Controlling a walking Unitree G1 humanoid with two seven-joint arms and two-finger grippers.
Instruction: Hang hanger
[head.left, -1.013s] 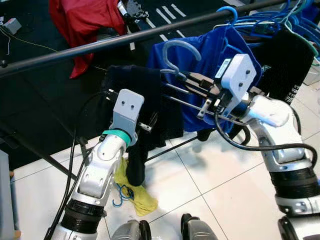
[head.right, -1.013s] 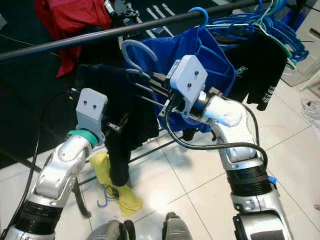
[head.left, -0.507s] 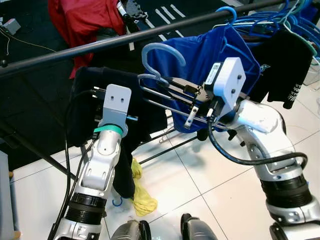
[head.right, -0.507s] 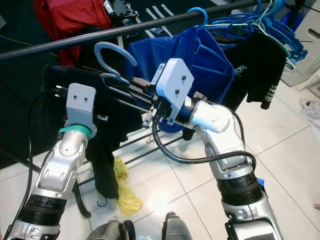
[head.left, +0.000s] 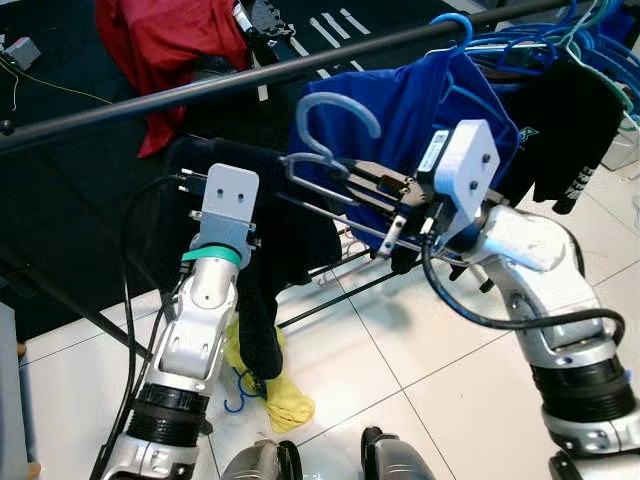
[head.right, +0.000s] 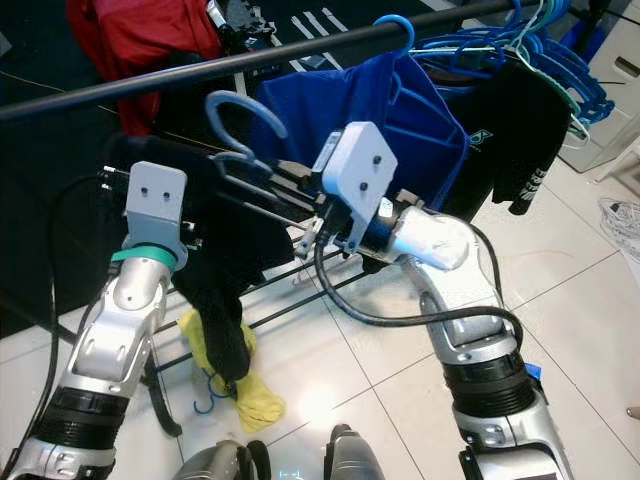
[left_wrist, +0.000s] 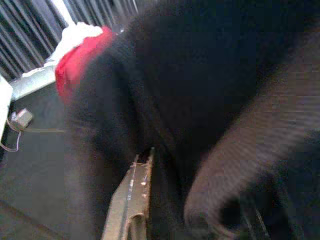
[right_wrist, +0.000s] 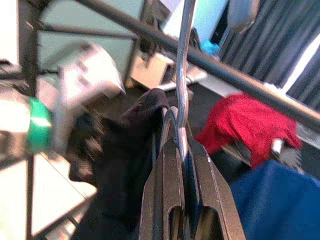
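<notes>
A hanger with a light-blue hook (head.left: 335, 105) and a wire neck (right_wrist: 182, 95) carries a black garment (head.left: 275, 235). My right gripper (head.left: 322, 165) is shut on the wire neck just under the hook. The hook sits below and in front of the black rail (head.left: 250, 80), apart from it. My left gripper reaches into the black garment (left_wrist: 200, 75) from the left; its wrist block (head.left: 226, 204) shows, and the cloth hides the rest.
On the rail hang a blue shirt (head.left: 440, 95), several blue hangers (head.left: 545, 40) and a black T-shirt (head.left: 575, 125). A red garment (head.left: 165, 40) lies behind the rail. A yellow cloth (head.left: 280, 395) lies on the white tiles by the rack's lower bars (head.left: 340, 295).
The hanger swung left with my right gripper, then came back slightly right. The black garment, spread wide half a second ago, hangs about as wide now. My left arm shifted left.
</notes>
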